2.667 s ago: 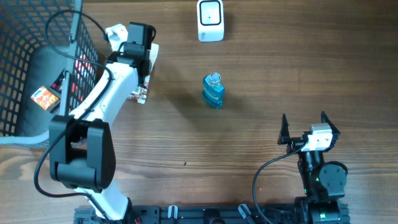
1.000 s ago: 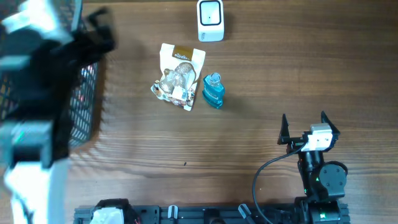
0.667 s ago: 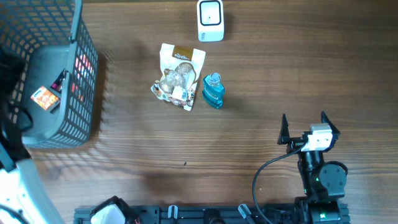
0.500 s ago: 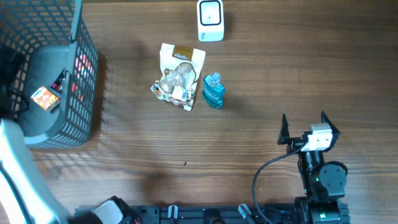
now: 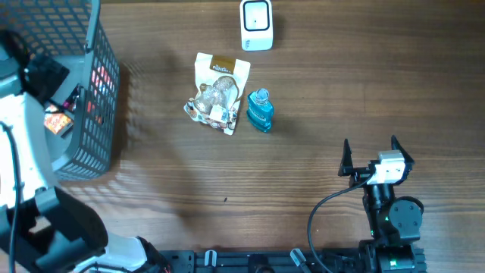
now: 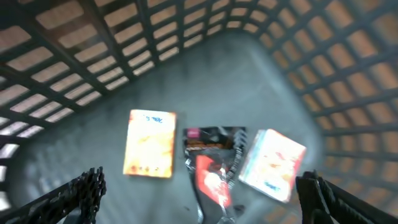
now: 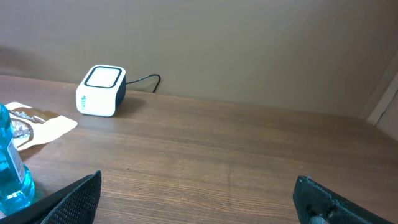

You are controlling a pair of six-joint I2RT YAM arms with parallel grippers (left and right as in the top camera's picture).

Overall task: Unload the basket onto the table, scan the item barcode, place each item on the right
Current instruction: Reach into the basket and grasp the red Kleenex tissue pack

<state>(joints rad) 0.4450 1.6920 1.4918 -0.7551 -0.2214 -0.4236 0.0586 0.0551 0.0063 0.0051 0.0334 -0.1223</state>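
Snack bag (image 5: 216, 92): crinkly white pouch w/ brown top band and clear window, lying flat on the table (image 5: 303, 182), below the scanner (image 5: 257, 24), not touching it. Blue see-through bottle (image 5: 260, 111) just beside the bag's right edge. Scanner is a small white rounded box w/ dark cable running to the back. Grey mesh basket (image 5: 106, 98) at far left holds flat packets: orange one (image 6: 149, 143), red/black one (image 6: 214, 177), white/orange one (image 6: 272, 165). Table is dark wood-grain; plain beige wall behind. Print on bag and packets is too small or blurred to read. Left gripper (image 6: 199, 199) hangs over the basket, jaws wide, empty. Right gripper (image 5: 370, 144) hangs well above the table's near right, jaws wide, empty.
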